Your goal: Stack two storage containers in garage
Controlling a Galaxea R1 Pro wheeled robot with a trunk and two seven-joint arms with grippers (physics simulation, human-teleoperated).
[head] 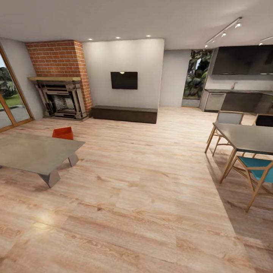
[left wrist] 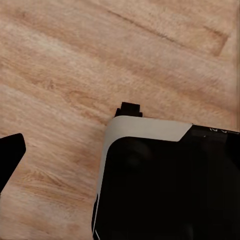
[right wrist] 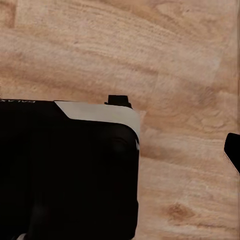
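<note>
One orange-red storage container [head: 63, 133] sits on the light wood plank floor [head: 144, 197] at the left of the head view, just behind the grey coffee table [head: 36, 153], before the brick fireplace [head: 60, 83]. Both grippers are open.

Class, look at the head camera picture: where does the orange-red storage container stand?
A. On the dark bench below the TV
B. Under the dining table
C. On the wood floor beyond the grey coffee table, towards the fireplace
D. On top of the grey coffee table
C: the storage container stands on the plank floor past the far edge of the coffee table, in front of the fireplace.
</note>
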